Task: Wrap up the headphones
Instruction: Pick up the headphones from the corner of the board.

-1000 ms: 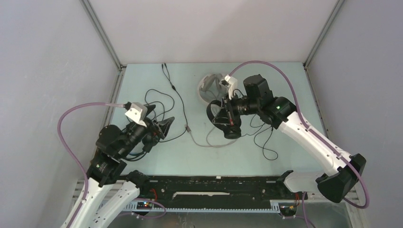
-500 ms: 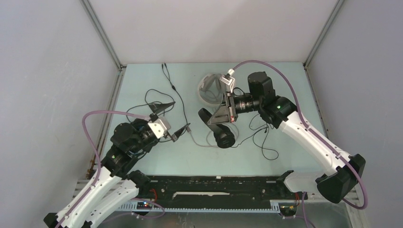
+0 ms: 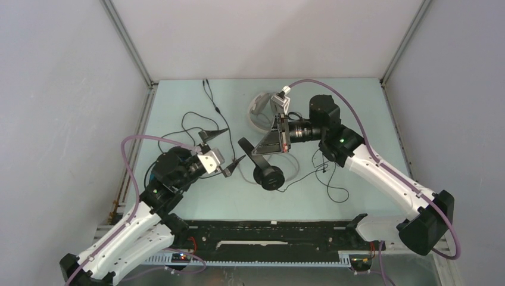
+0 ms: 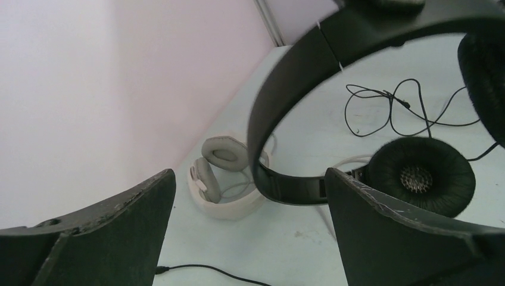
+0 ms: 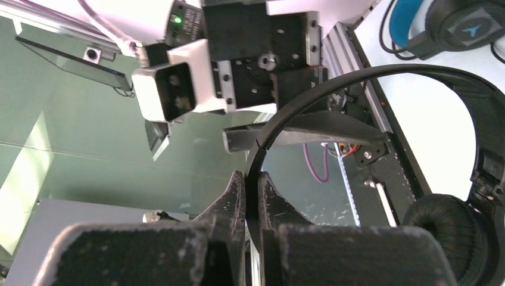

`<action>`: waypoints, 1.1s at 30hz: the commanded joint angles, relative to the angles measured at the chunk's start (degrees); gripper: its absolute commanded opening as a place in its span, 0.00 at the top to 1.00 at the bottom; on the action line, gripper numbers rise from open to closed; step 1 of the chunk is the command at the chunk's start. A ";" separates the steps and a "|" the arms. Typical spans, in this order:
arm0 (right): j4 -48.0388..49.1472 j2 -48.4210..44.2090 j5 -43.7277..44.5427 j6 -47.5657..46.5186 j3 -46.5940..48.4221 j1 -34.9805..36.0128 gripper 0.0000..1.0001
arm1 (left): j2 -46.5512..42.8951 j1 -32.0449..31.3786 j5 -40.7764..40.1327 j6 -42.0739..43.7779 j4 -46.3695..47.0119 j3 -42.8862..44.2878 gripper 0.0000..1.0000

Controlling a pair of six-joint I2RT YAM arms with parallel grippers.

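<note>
Right gripper, shown pinching the thin headband of the all-black headphones. In the right wrist view its two fingers are seen pressed together on the band, which arcs away to a padded ear cup at the lower right.

Left gripper, shown with its fingers spread wide and nothing held. In the left wrist view the same headband is framed in the gap beyond the fingertips; whether it is touched cannot be told.

The all-black headphones are held above the middle of the table, between the two grippers, with one ear cup turned foam-side toward the left wrist camera. That cup hangs clear of the surface.

White-grey headphones are seen folded at the far side of the table, behind the right gripper and apart from the held set.

Headphones with a blue headband are made out clearly only in the right wrist view, at its upper right corner, on the pale surface.

Thin black cables are scattered in loose loops over the table, to the left and right of the held set.
</note>
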 commanded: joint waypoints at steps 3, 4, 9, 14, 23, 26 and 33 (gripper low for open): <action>10.20 0.24 0.31 5.19 0.45 1.19 1.00 | -0.03 -0.43 0.38 -2.72 7.32 -1.13 0.03; 10.64 0.32 0.50 5.31 0.48 1.41 1.00 | 0.05 -0.46 -0.20 -3.39 8.18 -1.26 0.05; 10.82 0.67 0.32 6.41 0.46 2.13 1.00 | -1.06 -0.48 0.39 -5.53 11.71 -3.03 0.17; 11.87 0.16 0.07 6.98 0.52 2.46 1.00 | -1.48 -1.07 0.25 -4.21 7.18 -0.70 0.32; 11.92 -0.55 0.53 6.15 0.46 2.95 1.00 | -1.77 -1.34 1.47 -6.47 7.72 -0.04 0.45; 13.26 -0.65 -0.43 7.71 0.49 2.95 1.00 | -0.61 -1.89 2.74 -7.32 7.79 1.55 0.47; 12.91 -1.80 -0.87 7.28 0.48 2.90 1.00 | 1.14 -2.27 2.80 -7.79 10.19 1.17 0.58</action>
